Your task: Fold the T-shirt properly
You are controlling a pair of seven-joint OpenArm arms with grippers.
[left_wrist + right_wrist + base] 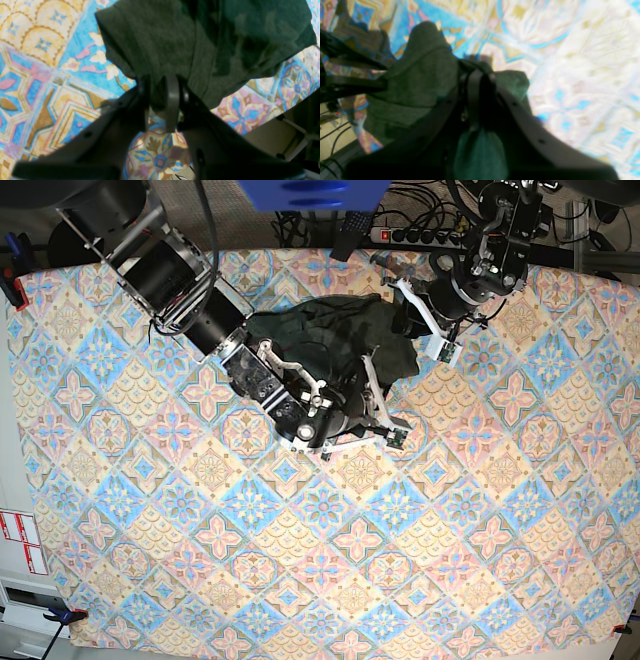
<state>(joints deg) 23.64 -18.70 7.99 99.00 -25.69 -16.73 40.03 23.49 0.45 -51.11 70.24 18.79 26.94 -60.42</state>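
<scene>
The T-shirt (325, 330) is a dark olive-green heap, bunched up at the back middle of the table. My left gripper (402, 308) comes in from the back right and holds the heap's right edge. In the left wrist view its fingers (172, 95) are pinched on a fold of the T-shirt (200, 37), which hangs over the cloth. My right gripper (367, 375) reaches in from the left to the heap's front right edge. In the right wrist view the T-shirt (420, 80) is drawn up between the nearly touching fingers (475, 82), with more fabric under the palm.
A tablecloth (300, 560) with blue, pink and yellow tiles covers the whole table. A power strip and cables (420, 235) lie beyond the back edge. The left wrist view shows the table's edge with floor and a white stand leg (297, 140) beyond it.
</scene>
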